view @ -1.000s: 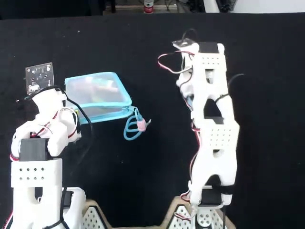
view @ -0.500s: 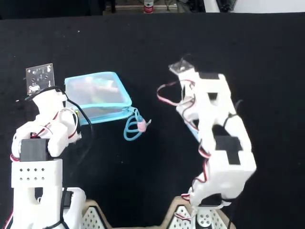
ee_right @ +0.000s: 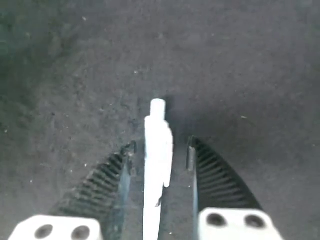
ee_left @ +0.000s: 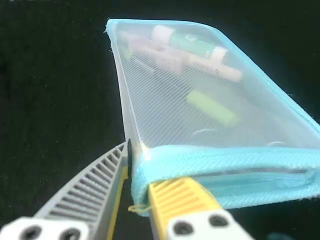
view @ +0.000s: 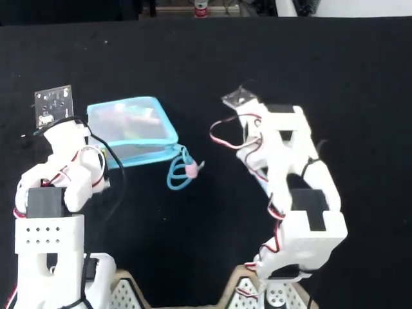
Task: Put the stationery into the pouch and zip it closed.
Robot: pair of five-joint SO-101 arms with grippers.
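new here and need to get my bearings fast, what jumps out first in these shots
The turquoise mesh pouch stands out against the black table, left of centre in the high view. Stationery shows through its mesh, and the left gripper is clamped on one corner. To the right, the right gripper is open with its jaws either side of a white pen lying on the table.

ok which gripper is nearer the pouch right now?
Left. The left gripper has its jaws shut on a corner of the pouch. The right gripper sits apart from it, jaws open either side of a white pen.
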